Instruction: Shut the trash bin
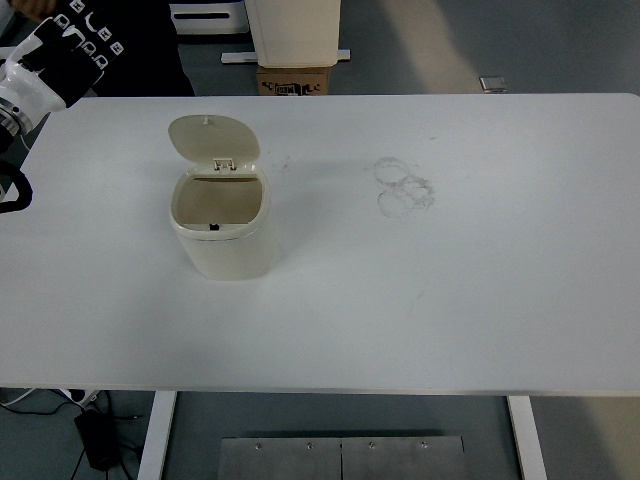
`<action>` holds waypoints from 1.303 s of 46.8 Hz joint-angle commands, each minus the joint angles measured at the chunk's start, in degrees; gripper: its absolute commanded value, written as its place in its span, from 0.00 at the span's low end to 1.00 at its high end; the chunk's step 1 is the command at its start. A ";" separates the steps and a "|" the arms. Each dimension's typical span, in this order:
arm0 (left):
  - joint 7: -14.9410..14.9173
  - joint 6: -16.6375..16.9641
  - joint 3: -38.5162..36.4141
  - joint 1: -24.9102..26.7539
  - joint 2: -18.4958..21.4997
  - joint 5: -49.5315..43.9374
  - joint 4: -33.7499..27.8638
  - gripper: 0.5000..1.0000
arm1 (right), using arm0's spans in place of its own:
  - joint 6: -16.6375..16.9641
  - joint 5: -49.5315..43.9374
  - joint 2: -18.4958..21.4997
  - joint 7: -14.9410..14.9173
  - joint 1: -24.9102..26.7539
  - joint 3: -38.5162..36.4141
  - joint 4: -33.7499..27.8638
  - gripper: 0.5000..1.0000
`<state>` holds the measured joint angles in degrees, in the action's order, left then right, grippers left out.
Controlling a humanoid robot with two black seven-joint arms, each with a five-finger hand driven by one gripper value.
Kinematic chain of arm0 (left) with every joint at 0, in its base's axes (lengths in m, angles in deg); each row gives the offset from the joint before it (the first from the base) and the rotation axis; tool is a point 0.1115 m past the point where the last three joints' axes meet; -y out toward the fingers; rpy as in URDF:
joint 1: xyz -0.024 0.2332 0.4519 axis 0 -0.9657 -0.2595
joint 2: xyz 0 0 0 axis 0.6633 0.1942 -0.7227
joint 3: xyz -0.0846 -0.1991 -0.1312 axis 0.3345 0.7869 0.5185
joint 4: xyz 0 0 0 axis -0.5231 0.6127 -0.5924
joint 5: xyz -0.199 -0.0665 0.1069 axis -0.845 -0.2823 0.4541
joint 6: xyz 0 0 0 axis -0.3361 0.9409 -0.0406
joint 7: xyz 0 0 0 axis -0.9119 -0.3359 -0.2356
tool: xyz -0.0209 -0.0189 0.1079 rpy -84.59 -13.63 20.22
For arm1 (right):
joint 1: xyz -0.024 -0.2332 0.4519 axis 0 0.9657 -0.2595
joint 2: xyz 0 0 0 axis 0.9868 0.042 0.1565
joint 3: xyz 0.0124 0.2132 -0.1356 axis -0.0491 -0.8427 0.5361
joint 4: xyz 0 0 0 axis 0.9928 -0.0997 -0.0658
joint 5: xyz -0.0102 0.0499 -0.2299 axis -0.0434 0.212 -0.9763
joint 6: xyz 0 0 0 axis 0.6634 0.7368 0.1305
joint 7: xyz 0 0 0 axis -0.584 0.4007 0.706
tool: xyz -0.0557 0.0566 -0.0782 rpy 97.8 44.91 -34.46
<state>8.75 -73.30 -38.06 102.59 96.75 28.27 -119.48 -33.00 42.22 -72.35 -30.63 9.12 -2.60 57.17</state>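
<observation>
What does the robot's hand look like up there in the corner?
The left hand is black with small white markings across its back. It sits on a rounded white wrist piece, and a thick black cable loops below it at the picture's edge. The right arm isn't showing.
</observation>
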 commanded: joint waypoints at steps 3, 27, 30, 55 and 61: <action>0.02 0.07 -4.96 2.28 1.85 -0.01 -2.62 1.00 | 0.00 0.00 0.00 -0.05 -0.06 0.00 0.01 0.98; -3.32 -0.46 -32.03 20.03 8.27 6.92 -11.23 1.00 | 0.00 0.00 0.00 -0.05 -0.06 0.00 0.01 0.98; -3.84 -0.81 -34.40 21.61 8.44 9.56 -11.41 1.00 | 0.00 0.00 0.00 -0.05 0.03 0.00 0.01 0.98; -5.16 -7.31 -39.77 27.33 10.03 30.74 -16.42 1.00 | 0.00 0.00 0.00 -0.05 -0.06 0.00 0.01 0.98; -6.39 -9.95 -41.62 29.61 11.34 35.58 -16.68 1.00 | 0.00 0.00 0.00 0.04 -0.06 0.00 0.01 0.98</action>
<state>2.63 -82.15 -78.84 131.10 107.38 62.17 -136.08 -33.00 42.22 -72.35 -30.67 9.09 -2.60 57.17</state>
